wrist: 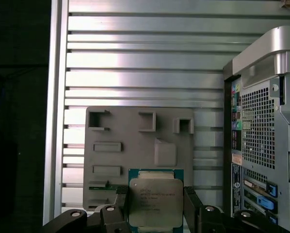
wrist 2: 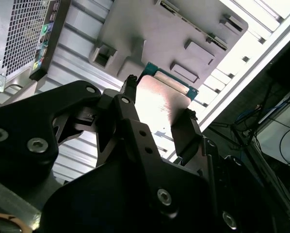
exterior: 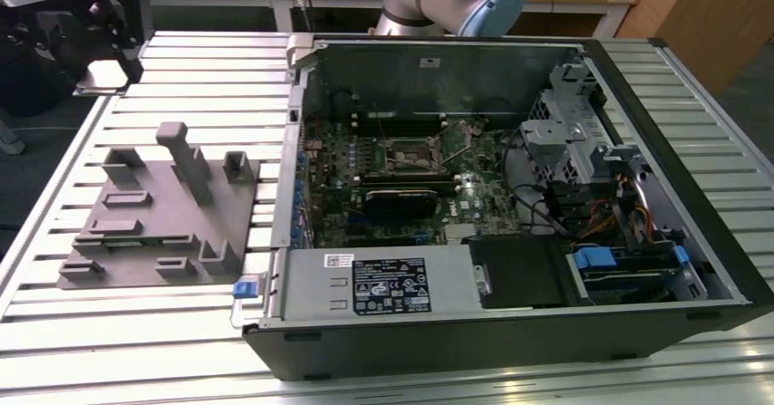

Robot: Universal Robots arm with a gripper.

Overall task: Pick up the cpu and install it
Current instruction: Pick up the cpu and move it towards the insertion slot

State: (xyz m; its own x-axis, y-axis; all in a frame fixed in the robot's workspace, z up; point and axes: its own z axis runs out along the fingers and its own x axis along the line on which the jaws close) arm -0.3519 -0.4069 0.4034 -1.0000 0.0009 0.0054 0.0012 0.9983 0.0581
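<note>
Hand [wrist: 154,194] pointing down, two black fingers [wrist: 191,204] clamped against opposite cpu [wrist: 153,206] edges.

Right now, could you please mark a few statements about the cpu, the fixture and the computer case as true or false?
1. The pincer grips the cpu by two opposite edges. True.
2. The cpu sits in the motherboard socket. False: it is in the pincer, in front of the grey fixture in both wrist views.
3. The computer case lies on its side with its inside open to view. True.
4. The grey fixture lies inside the case. False: it rests on the slatted table, beside the case on the exterior view's left.
</note>
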